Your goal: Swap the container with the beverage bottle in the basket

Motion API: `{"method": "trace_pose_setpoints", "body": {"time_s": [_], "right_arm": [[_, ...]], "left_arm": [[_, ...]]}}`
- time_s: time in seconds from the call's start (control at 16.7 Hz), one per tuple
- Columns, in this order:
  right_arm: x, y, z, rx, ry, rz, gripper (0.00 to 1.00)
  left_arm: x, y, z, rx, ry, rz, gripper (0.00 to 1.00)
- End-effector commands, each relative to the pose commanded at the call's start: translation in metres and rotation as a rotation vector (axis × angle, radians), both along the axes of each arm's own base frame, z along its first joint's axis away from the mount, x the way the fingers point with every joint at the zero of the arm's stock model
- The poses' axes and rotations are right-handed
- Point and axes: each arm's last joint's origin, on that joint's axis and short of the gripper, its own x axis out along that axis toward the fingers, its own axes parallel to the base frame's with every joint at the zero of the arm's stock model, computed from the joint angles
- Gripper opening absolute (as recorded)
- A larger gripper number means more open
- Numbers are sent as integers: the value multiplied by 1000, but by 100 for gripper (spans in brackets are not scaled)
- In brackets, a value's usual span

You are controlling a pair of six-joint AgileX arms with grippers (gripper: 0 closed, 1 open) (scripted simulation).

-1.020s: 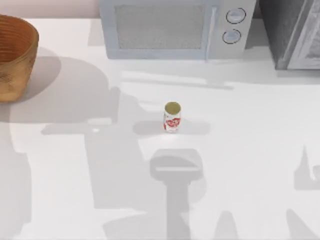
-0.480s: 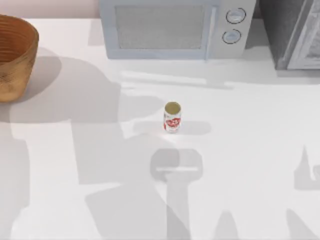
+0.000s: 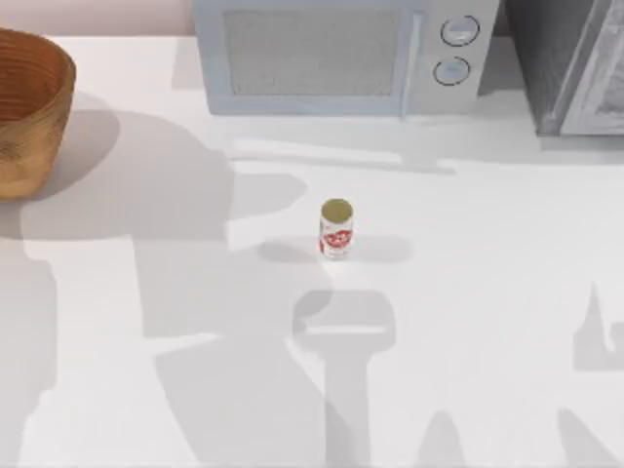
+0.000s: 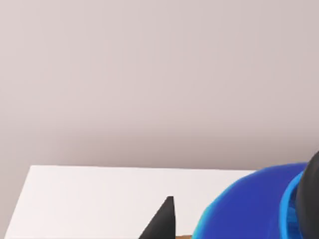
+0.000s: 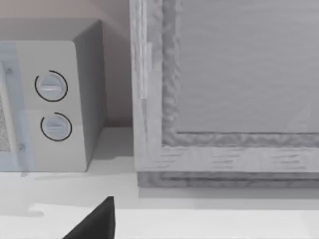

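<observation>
white table (image 3: 507, 292) crossed by grey shadows, microwave (image 3: 336, 54) at back, pale pinkish wall (image 4: 159, 74)

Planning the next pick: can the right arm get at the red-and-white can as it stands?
Probably yes. The can stands upright and alone mid-table, with the basket far off at the left edge and the microwave behind it. Nothing crowds it, though the right arm's actual reach cannot be judged here.

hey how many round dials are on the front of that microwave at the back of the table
2. Both sit on the microwave control panel at its right end, stacked: the upper dial directly above the lower dial. The right wrist view shows the same pair, upper and lower.
</observation>
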Motion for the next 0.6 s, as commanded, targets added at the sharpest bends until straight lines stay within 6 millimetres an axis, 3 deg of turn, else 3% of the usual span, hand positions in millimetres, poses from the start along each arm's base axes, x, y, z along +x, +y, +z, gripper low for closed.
{"method": "trace_pose_setpoints", "body": {"time_s": [0.6], "right_arm": [[0, 0, 0, 0, 0, 0, 100]], "left_arm": [[0, 0, 0, 0, 0, 0, 83]]}}
